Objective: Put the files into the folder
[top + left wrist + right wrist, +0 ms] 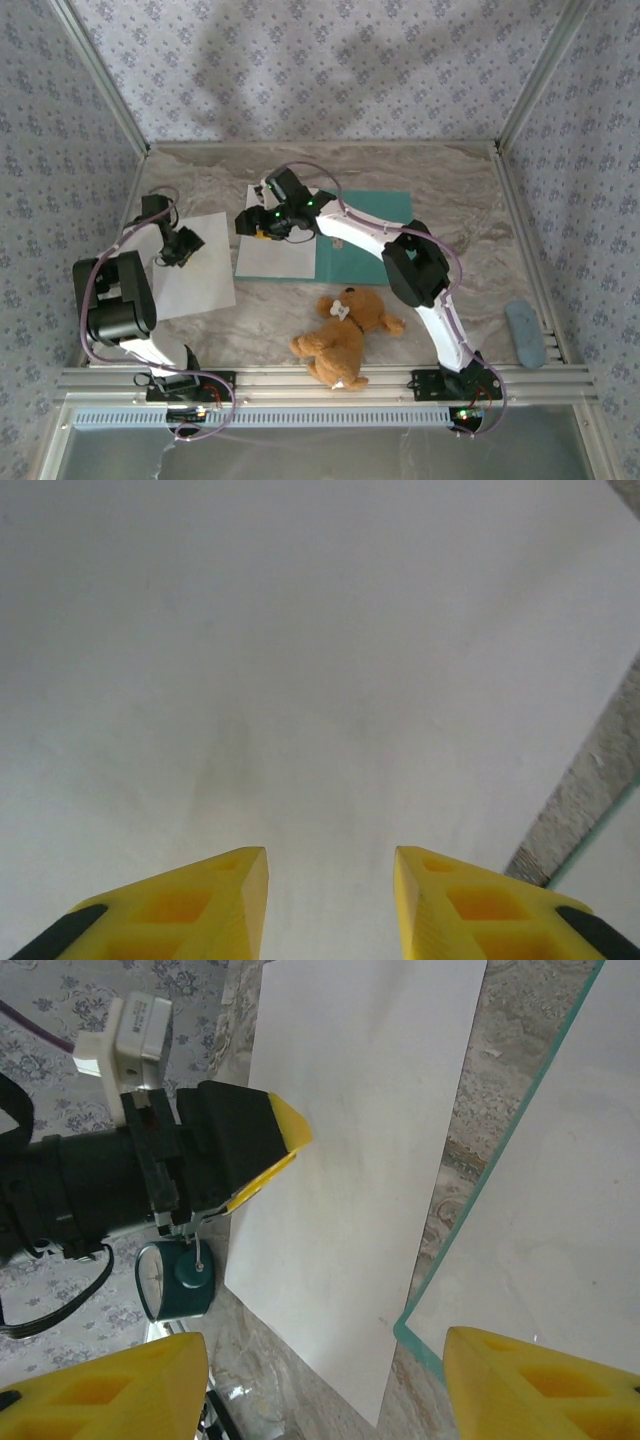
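One white file (200,270) lies on the table at the left. My left gripper (185,245) hovers low over it, open, and paper (300,660) shows between and beyond its yellow fingers; the left gripper (330,858) holds nothing. The teal folder (365,235) lies open in the middle, and another white file (275,255) rests on its left half. My right gripper (258,225) hangs over that half's left edge, open and empty. In the right wrist view the right gripper (325,1345) looks down on the loose file (360,1160), the folder's edge (420,1352) and the file inside (560,1190).
A brown teddy bear (345,335) lies in front of the folder near the table's front edge. A pale blue oblong object (525,333) sits at the front right. A small teal clock (175,1280) stands by the loose file's corner. Patterned walls enclose the table.
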`<state>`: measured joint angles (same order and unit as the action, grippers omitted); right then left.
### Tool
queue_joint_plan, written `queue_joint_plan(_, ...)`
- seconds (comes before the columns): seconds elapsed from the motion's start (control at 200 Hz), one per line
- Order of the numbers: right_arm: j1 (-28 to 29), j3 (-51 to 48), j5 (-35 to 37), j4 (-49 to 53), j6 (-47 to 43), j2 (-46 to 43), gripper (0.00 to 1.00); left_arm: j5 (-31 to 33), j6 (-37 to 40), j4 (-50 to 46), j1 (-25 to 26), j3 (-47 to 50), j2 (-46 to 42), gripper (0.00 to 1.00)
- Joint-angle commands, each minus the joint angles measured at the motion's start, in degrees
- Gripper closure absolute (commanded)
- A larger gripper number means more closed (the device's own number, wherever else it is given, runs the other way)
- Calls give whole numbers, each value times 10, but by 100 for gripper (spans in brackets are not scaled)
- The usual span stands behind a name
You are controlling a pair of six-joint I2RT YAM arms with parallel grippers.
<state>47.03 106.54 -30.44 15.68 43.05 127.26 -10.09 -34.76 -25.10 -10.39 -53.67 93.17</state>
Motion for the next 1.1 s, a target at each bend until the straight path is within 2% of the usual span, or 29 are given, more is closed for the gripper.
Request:
queue_joint_plan(0.0, 3, 31, -4, 16, -8, 26, 35, -2, -10, 16, -3, -16, 32, 63)
queue_joint_plan(0.35, 6, 83, -2, 23, -6, 74, 36, 25, -21, 33, -13, -87, 128, 63)
queue_joint_plan(0.485, 11, 133, 7, 51, -19, 112, 38, 26, -19, 8, -20, -149, 166, 63)
queue_joint_plan(0.635, 14, 226, 18, 100, -39, 173, 38, 15, -6, -21, -19, -187, 158, 63)
queue_joint_plan(0.795, 15, 281, 38, 114, -62, 212, 39, 5, 28, -77, -20, -217, 130, 59)
queue_joint_plan(0.914, 14, 285, 44, 92, -65, 225, 40, 34, 48, -120, -28, -216, 81, 50)
queue_joint_plan(1.014, 16, 301, 42, 78, -65, 240, 40, 68, 51, -134, -44, -188, 34, 33)
queue_joint_plan(1.094, 18, 311, 46, 67, -65, 250, 40, 100, 53, -134, -60, -154, 3, 23)
